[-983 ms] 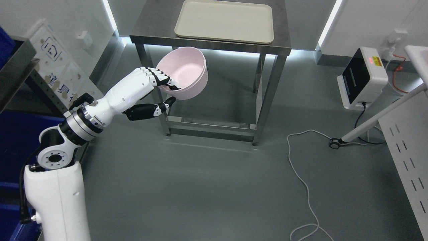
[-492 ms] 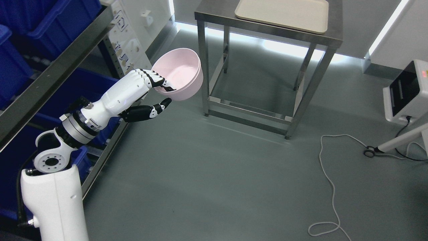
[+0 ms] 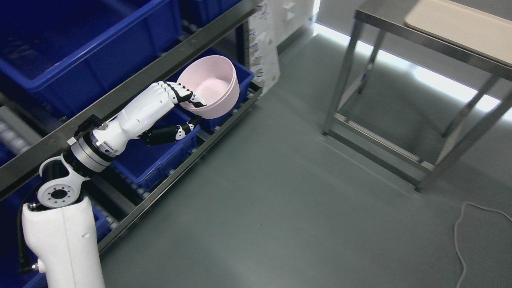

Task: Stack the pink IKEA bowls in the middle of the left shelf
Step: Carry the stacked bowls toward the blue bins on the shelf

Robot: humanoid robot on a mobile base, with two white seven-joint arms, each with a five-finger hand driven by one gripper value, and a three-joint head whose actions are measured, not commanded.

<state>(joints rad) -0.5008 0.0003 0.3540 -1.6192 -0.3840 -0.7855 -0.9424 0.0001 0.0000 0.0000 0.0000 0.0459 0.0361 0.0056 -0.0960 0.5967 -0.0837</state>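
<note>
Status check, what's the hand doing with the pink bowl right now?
Left hand shut on pink bowl, held in the air beside the shelf. Right hand not in view. Blue bins fill the shelf; bowl not yet set down.

Pink bowl (image 3: 210,86) in the left hand (image 3: 176,110): smooth matt plastic. Hand shell: glossy white plastic with black finger segments. Bins (image 3: 86,52) behind it: glossy blue plastic. Shelf rail (image 3: 132,90): dull brushed metal. Table (image 3: 420,100) far right: brushed steel. Floor (image 3: 280,208): smooth grey, slight sheen.
</note>
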